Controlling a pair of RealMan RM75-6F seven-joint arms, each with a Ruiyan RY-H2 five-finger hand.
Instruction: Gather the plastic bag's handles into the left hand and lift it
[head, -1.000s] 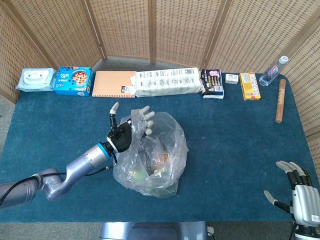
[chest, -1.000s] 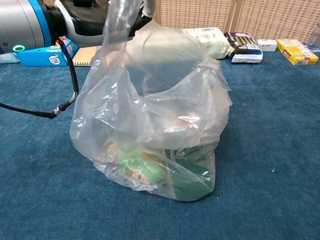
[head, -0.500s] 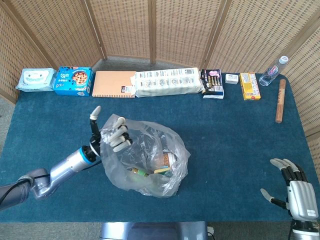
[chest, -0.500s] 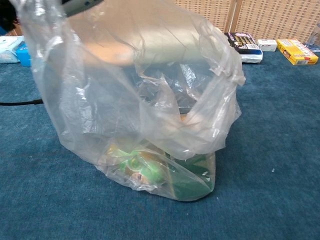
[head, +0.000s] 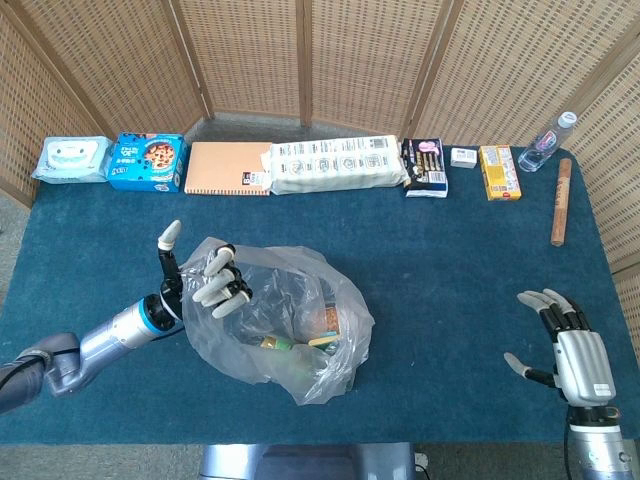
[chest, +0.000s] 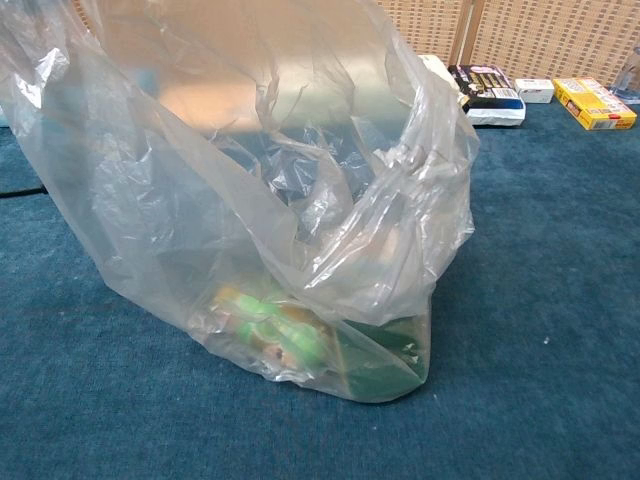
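Head view showed the left hand (head: 200, 283) at the plastic bag (head: 285, 325), fingers curled through the film at its left rim; it had drawn that rim toward the table's (head: 450, 260) left edge over the past second, so the mouth gaped wider while the base stayed put mid-table. Whether both handles were gathered was unclear. The right hand (head: 570, 352) hovered spread and empty near the front right corner. Chest view showed the bag's stretched wall and green contents (chest: 270, 330), with neither hand visible.
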